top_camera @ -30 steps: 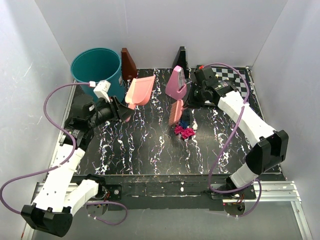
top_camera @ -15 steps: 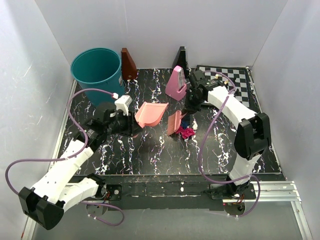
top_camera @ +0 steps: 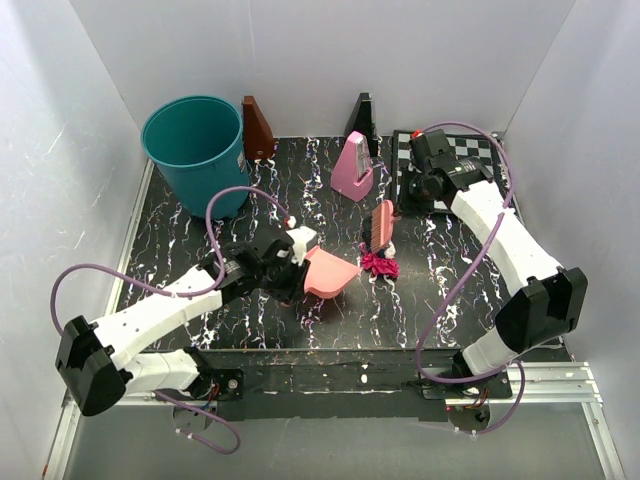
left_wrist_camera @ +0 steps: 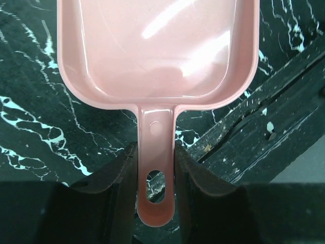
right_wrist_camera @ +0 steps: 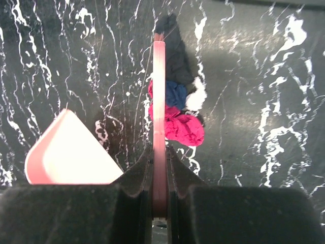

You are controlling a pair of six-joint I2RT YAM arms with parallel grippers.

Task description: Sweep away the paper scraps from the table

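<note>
While dustpan [top_camera: 330, 272] mouth faces paper scraps [top_camera: 377, 264], brush [top_camera: 382, 222] edge just beyond them

Black veined table [top_camera: 310, 190], teal bucket [top_camera: 195, 150] back left, paper scraps [top_camera: 378, 264] mid-table, chessboard [top_camera: 478, 148] back right

The counter [top_camera: 250, 210] is black, shot through with white marble-like veins. The dustpan [left_wrist_camera: 157, 46] is a glossy pale pink and the brush [top_camera: 382, 222] a deeper salmon pink. The paper scraps [right_wrist_camera: 180, 127] show magenta, dark blue and white (one wad looks nearly black). At the far left corner the bucket [top_camera: 195, 150] is teal. Along the far edge are a brown wedge [top_camera: 257, 128], a black wedge [top_camera: 362, 118] and a pink metronome [top_camera: 352, 168]. The chessboard [top_camera: 475, 145] is checked black and white. The left arm [top_camera: 160, 315] and right arm [top_camera: 505, 235] are white with black joints.
</note>
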